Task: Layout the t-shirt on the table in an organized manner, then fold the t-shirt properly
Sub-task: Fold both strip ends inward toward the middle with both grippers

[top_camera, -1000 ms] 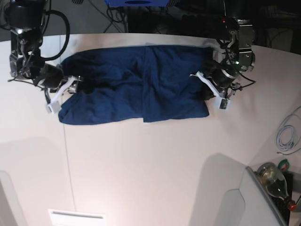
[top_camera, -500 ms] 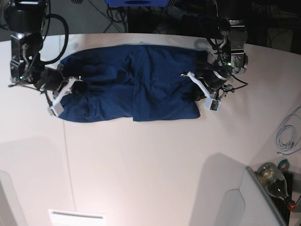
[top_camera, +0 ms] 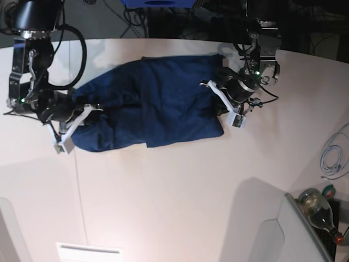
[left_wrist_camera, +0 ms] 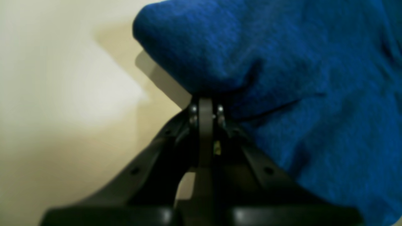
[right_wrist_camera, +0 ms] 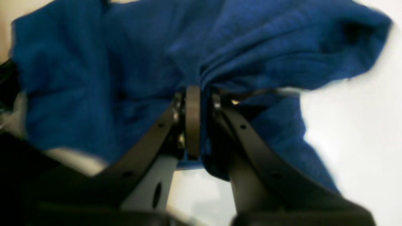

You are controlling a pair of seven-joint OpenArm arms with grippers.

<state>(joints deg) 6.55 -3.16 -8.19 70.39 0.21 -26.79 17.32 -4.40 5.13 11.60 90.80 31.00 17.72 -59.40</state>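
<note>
We see the soft, wrinkled dark navy-blue cloth t-shirt (top_camera: 147,103) lying across the far half of the large white smooth surface (top_camera: 180,196), bunched and not yet flat. Our left claw (top_camera: 224,103) is clamped together on one side edge of the cloth, and the left wrist view shows a fold pinched at its tip. Our right claw (top_camera: 73,128) is clamped on the opposite edge, with the cloth gathered between its jaws in the right wrist view. We judge that the step in hand is folding the shirt. To do it well, the right claw should carry its edge up and over toward the left claw, so the cloth folds over without slipping out.
</note>
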